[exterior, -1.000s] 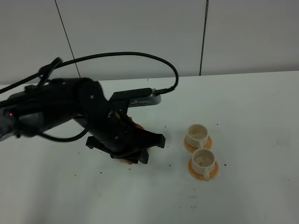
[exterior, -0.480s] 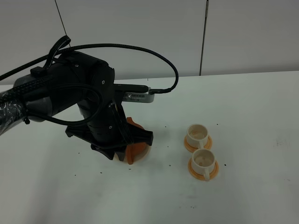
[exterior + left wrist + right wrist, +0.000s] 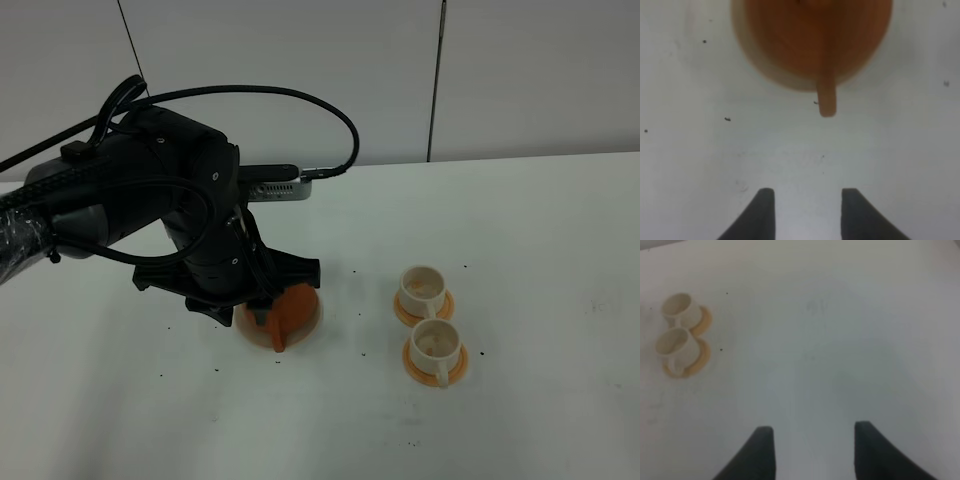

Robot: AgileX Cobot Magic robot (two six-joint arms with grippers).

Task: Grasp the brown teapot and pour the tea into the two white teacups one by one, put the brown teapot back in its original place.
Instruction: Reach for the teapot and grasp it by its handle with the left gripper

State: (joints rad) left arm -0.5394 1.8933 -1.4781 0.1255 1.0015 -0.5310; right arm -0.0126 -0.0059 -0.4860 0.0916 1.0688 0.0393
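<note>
Left gripper (image 3: 807, 200): black fingers parted, nothing between them, over white table (image 3: 540, 250). Just ahead, apart: round reddish-brown clay teapot (image 3: 810, 40), stubby handle pointing at the fingers, seated on flat cream disc (image 3: 765, 76). Well off, right arm's side: two off-white teacups (image 3: 422, 287) (image 3: 436, 343) on orange saucers (image 3: 412, 368)

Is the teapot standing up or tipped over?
Standing up. The brown teapot sits flat on the cream disc, its handle sticking out level over the table. The left gripper is open and not touching it.
</note>
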